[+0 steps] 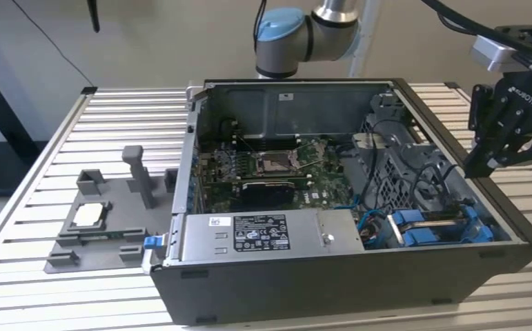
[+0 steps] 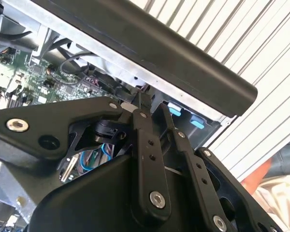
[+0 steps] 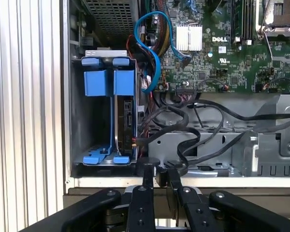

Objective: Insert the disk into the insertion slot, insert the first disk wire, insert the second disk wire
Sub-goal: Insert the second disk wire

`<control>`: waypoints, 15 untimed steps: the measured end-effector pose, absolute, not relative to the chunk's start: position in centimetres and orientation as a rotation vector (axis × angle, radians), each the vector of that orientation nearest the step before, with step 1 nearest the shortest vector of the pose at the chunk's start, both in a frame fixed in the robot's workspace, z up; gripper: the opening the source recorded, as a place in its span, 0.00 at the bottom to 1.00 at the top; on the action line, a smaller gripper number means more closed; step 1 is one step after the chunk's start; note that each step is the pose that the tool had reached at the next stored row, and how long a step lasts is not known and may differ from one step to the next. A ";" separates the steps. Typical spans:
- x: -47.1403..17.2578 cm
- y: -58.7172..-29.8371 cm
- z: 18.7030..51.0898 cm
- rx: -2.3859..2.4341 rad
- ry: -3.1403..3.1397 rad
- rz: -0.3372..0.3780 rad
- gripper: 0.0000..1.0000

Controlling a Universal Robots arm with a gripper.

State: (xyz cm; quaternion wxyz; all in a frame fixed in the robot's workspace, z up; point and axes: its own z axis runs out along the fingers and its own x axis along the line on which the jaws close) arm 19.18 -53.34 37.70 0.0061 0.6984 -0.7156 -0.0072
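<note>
Black gripper (image 3: 158,170) nearest, jaws narrow, pinching black wire connector (image 3: 160,178) over computer case (image 3: 101,182) rim. Beyond, disk (image 3: 125,121) seated on edge in blue carrier bracket (image 3: 108,82) inside bay. Farthest, green motherboard (image 3: 222,48).

The disk (image 3: 123,125) shows only 1 edge in its blue carrier (image 3: 108,82); its label is hidden.

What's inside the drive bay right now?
The disk stands on edge in its blue carrier bracket, beside a second blue carrier that looks empty. Its label face is hidden; black cables obscure its connector edge.
</note>
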 end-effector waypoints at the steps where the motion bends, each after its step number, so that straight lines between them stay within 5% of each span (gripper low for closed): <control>1: 19.2 -53.3 37.7 2.185 -2.239 -0.021 0.27; 15: 19.2 -53.3 37.6 2.182 -2.236 -0.015 0.24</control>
